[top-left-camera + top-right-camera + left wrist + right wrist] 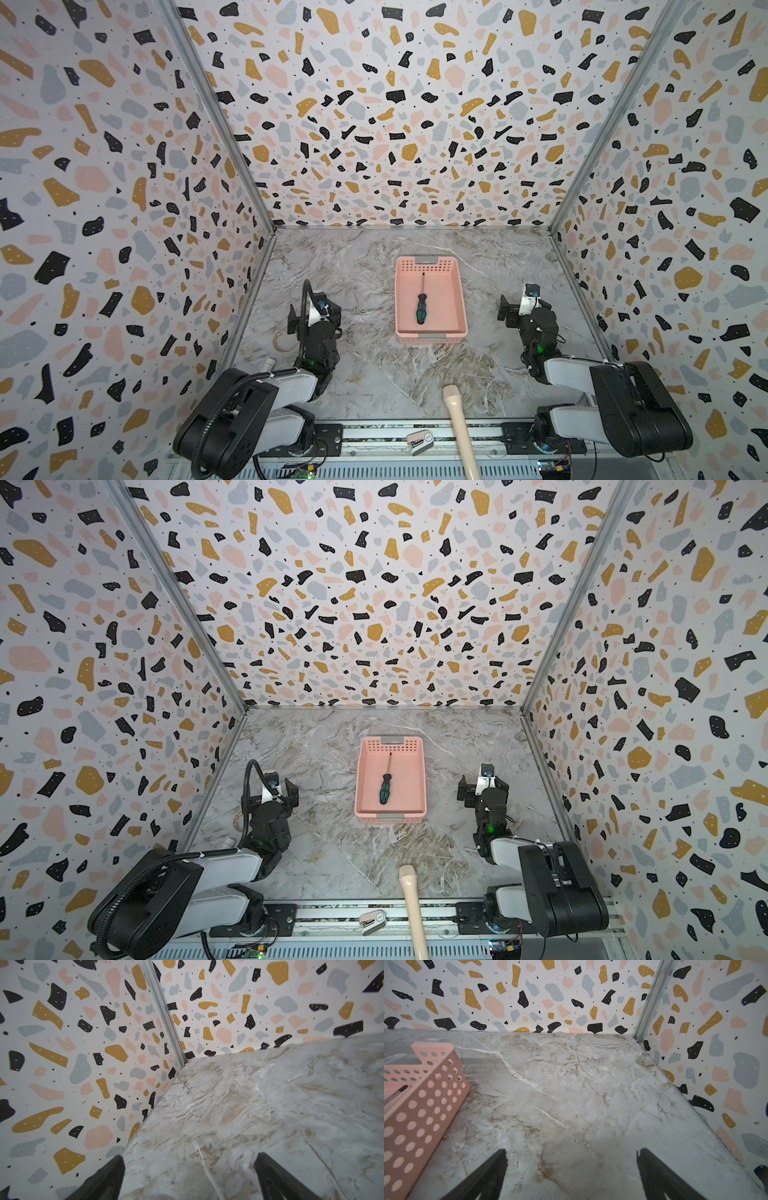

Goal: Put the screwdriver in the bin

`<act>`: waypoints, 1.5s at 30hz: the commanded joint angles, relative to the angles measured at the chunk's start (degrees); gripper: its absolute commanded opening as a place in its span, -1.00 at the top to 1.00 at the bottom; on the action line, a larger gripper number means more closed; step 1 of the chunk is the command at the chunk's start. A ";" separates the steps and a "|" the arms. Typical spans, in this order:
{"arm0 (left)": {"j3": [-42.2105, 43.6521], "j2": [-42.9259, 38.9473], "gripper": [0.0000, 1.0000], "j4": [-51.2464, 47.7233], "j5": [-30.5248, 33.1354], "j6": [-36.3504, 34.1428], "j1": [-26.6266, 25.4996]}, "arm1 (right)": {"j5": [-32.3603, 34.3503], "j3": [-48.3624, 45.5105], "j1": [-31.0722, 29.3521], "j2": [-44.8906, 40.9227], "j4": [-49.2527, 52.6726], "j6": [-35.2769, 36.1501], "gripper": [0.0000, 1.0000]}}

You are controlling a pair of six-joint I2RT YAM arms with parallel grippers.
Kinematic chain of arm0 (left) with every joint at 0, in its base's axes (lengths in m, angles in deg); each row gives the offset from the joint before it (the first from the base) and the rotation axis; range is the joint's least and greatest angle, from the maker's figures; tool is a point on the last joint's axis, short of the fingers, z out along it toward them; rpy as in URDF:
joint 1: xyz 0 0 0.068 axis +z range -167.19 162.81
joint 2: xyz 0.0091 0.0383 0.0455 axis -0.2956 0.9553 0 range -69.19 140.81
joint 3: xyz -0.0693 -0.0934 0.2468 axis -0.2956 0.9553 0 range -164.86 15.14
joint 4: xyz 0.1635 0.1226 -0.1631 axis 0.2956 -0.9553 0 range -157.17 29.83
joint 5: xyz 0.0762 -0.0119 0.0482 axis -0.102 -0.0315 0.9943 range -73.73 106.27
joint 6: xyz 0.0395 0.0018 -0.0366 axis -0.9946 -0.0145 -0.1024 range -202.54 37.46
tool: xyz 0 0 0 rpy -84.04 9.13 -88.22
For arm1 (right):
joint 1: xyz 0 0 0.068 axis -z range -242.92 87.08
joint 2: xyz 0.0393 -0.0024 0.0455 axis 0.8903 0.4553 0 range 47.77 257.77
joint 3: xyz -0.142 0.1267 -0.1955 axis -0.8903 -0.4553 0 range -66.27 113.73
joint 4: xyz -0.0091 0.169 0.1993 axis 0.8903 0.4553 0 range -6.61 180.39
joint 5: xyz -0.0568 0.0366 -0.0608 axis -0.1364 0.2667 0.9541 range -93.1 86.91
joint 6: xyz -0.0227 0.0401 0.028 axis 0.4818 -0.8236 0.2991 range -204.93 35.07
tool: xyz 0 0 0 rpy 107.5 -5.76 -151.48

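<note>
Lying flat inside the pink bin [453, 322], green-black screwdriver [422, 305].

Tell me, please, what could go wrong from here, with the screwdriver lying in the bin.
1. The beige handle juts over the front rail; a careless swing might knock it off.
2. The bin stands near the open right pincer; a sideways move might push it and shift the screwdriver inside.
</note>
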 commanded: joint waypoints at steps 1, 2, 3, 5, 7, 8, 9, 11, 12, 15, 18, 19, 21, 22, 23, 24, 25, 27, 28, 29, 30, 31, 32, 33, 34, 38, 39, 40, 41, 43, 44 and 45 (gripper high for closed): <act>1.62 0.75 -0.99 7.17 -7.83 2.97 2.87 | 1.76 2.94 -0.51 1.99 -2.93 2.14 -0.98; 1.53 1.46 -0.99 7.65 -9.01 2.91 3.16 | 2.02 3.22 -0.67 2.63 -3.46 2.60 -0.98; 1.38 2.25 -0.99 8.08 -9.62 2.57 3.20 | 1.96 2.81 -0.63 3.43 -5.50 3.06 -0.98; 0.47 3.11 -0.99 7.55 -9.43 2.81 3.26 | 1.87 1.73 -0.60 6.53 -10.27 3.43 -0.99; 0.51 3.09 -0.99 7.14 -10.49 3.81 4.38 | 0.59 2.92 0.03 8.03 -9.40 2.98 -0.98; 0.91 3.37 -0.99 7.99 -11.27 4.48 5.23 | -1.59 3.05 1.12 7.57 -8.57 2.71 -0.98; 1.44 3.68 -0.99 9.07 -12.15 5.21 6.10 | -3.18 2.41 1.71 7.69 -10.02 2.45 -0.98; 2.70 6.07 -0.99 13.01 -15.79 6.14 8.35 | -6.02 0.65 3.17 8.45 -13.19 1.89 -0.98; 2.92 7.98 -0.99 15.95 -16.65 6.13 8.77 | -6.89 -0.19 3.43 9.08 -15.26 2.16 -0.98; 1.44 8.20 -0.99 12.88 -17.85 6.17 9.30 | -7.24 -0.69 3.50 9.43 -16.02 2.15 -0.98; -0.21 8.67 -0.99 10.62 -20.19 7.08 10.78 | -10.63 -0.90 4.68 9.56 -16.70 1.84 -0.98; -0.71 8.64 -0.99 9.41 -21.31 7.70 11.65 | -16.07 -0.88 6.11 9.60 -16.81 2.35 -0.98; -2.15 8.11 -0.99 5.76 -23.21 8.70 13.02 | -19.84 -0.58 6.87 9.90 -16.65 3.12 -0.98; -2.10 8.50 -0.99 6.54 -23.46 8.93 13.43 | -19.90 -0.52 6.80 9.80 -16.45 3.21 -0.98; -2.03 8.45 -0.99 6.62 -23.47 8.96 13.46 | -19.92 -0.52 6.84 9.82 -16.40 3.17 -0.98; -2.15 8.28 -0.99 6.01 -23.55 8.97 13.46 | -19.88 -0.52 6.87 9.87 -16.42 3.19 -0.98; -2.25 8.30 -0.99 6.00 -23.64 8.96 13.46 | -19.92 -0.47 6.87 9.93 -16.44 3.19 -0.98; -2.20 8.39 -0.99 6.08 -23.64 8.99 13.46 | -19.92 -0.45 6.86 9.95 -16.43 3.23 -0.98; -2.25 8.35 -0.99 5.97 -23.64 8.98 13.55 | -19.88 -0.51 6.85 9.89 -16.47 3.17 -0.98; -2.25 8.42 -0.99 6.05 -23.64 9.10 13.55 | -19.92 -0.52 6.84 9.85 -16.43 3.19 -0.98; -2.25 8.45 -0.99 5.98 -23.79 9.10 13.63 | -19.92 -0.52 6.87 9.90 -16.39 3.24 -0.98; -2.25 8.49 -0.99 6.01 -23.89 9.26 13.81 | -19.74 -0.52 6.79 9.81 -16.40 3.26 -0.98; -2.25 8.47 -0.99 6.03 -23.91 9.40 13.88 | -19.52 -0.58 6.67 9.72 -16.36 3.32 -0.98; -2.25 8.40 -0.99 5.97 -23.86 9.48 13.98 | -18.57 -0.54 6.32 9.66 -16.31 3.43 -0.98; -2.25 8.35 -0.99 5.97 -23.82 9.47 13.99 | -17.17 -0.39 5.64 9.66 -16.00 3.69 -0.99; -2.25 8.36 -0.99 5.89 -23.82 9.47 13.99 | -16.57 -0.35 5.37 9.66 -15.90 3.73 -0.98; -2.25 8.43 -0.99 5.89 -23.82 9.50 13.99 | -16.57 -0.34 5.37 9.66 -15.94 3.72 -0.98; -2.33 8.43 -0.99 5.85 -23.82 9.54 13.99 | -16.58 -0.34 5.33 9.58 -15.94 3.76 -0.98; -2.38 8.44 -0.99 5.77 -23.73 9.60 13.99 | -16.50 -0.36 5.29 9.62 -15.81 3.78 -0.98; -2.25 8.29 -0.99 5.65 -23.58 9.56 13.99 | -16.43 -0.34 5.29 9.69 -15.77 3.84 -0.98; -2.25 8.26 -0.99 5.76 -23.55 9.60 13.99 | -16.42 -0.25 5.29 9.64 -15.78 3.80 -0.98; -2.25 8.20 -0.99 5.76 -23.56 9.68 13.99 | -16.46 -0.25 5.29 9.70 -15.81 3.78 -0.99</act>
